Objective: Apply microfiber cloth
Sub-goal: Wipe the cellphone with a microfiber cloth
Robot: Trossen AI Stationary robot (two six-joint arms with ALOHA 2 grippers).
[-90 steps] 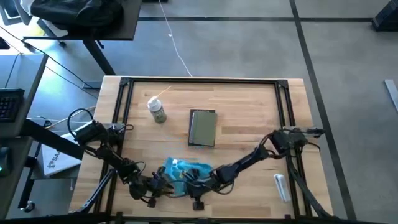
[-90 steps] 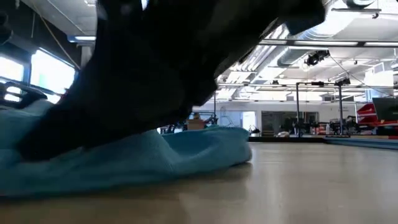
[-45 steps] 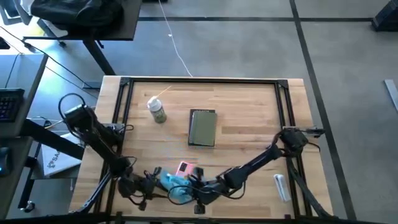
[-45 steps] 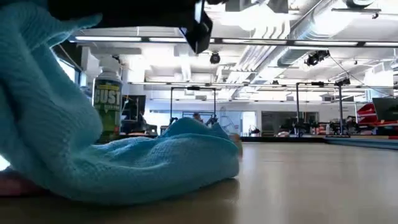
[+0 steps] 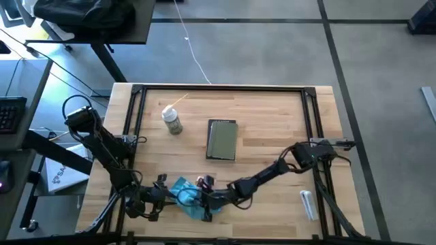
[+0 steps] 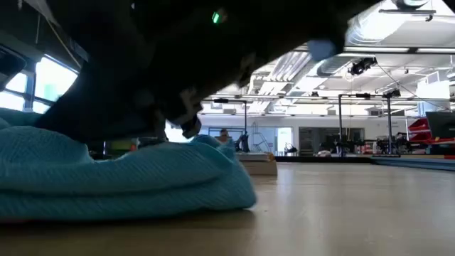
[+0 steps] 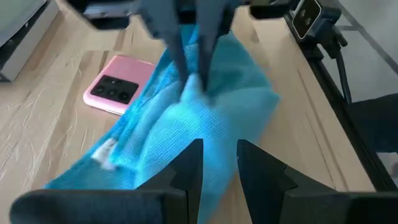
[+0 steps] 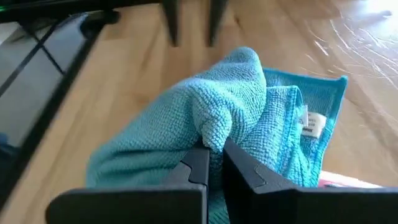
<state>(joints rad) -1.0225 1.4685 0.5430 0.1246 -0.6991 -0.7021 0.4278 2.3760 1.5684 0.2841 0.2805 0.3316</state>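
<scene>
My right gripper (image 8: 214, 158) has its fingers pinched nearly together on a raised fold of the microfiber cloth (image 8: 236, 118), holding it. The cloth lies bunched on the table (image 5: 272, 143) near its front edge, directly under this gripper, and it partly covers the pink phone (image 7: 118, 84), whose camera end sticks out just beside it. My left gripper (image 7: 217, 165) sits just across the cloth from the right one, fingers a narrow gap apart over the fabric, not gripping anything I can see. Farther off from both grippers stand the spray bottle (image 5: 172, 121) and the tablet (image 5: 223, 139).
</scene>
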